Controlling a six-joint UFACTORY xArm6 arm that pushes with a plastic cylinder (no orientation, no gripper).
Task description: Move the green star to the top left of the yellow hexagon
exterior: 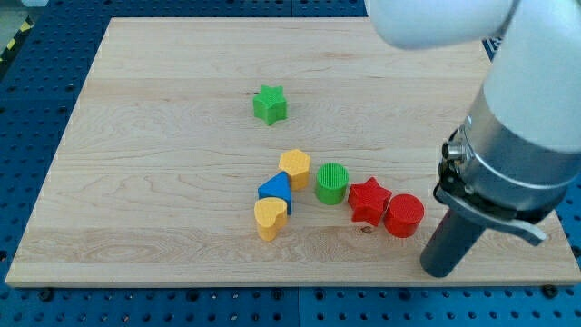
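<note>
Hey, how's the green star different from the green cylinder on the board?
The green star has pointed arms; the green cylinder is round with a ridged top. The star stands alone toward the view's top, apart from every block; the cylinder sits in the cluster, between the yellow hexagon and the red star. The cylinder lies nearer my tip, which is at the view's bottom right. Both are the same green.

Wooden worktop (pixel 136 182) seen from above. My tip (pixel 442 270) down at the view's lower right, just right of a red cylinder (pixel 404 215) and red star (pixel 369 201). Further left: green cylinder (pixel 331 183), yellow hexagon (pixel 295 167), blue block (pixel 275 190), yellow heart (pixel 270 218). Green star (pixel 270 104) alone, well up-left.
</note>
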